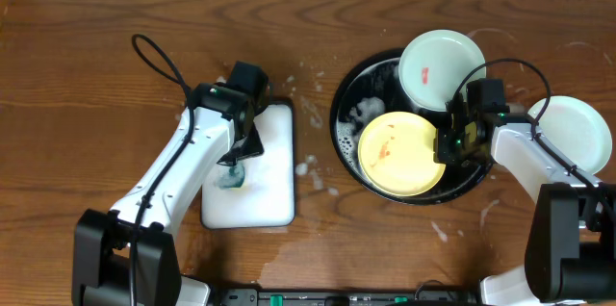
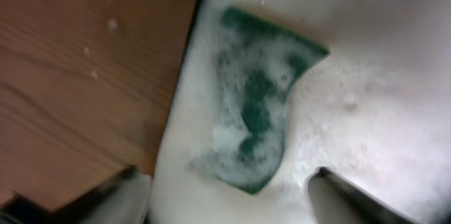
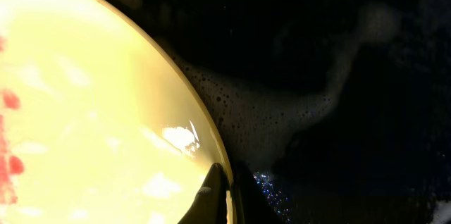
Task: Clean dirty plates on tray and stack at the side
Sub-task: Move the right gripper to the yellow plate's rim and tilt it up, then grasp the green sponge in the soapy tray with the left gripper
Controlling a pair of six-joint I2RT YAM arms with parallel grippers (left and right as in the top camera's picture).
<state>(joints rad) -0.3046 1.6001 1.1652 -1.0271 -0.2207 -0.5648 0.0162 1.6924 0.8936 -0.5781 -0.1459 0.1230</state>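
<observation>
My right gripper (image 3: 220,185) is pinched tight on the 3 o'clock rim of the yellow plate (image 1: 399,155) in the black tray (image 1: 348,104), while my empty, wide-open left gripper (image 2: 229,185) faces the green sponge (image 2: 257,97) lying lengthwise below it.

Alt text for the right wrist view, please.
The right gripper is closed on the rim of the yellow plate, which fills the left half and carries red sauce smears at its far left. Beyond the rim lies the black tray, streaked with soapy foam.

Red-smeared yellow plate (image 1: 399,152); black tray (image 1: 352,94); green sponge (image 2: 254,97).
</observation>
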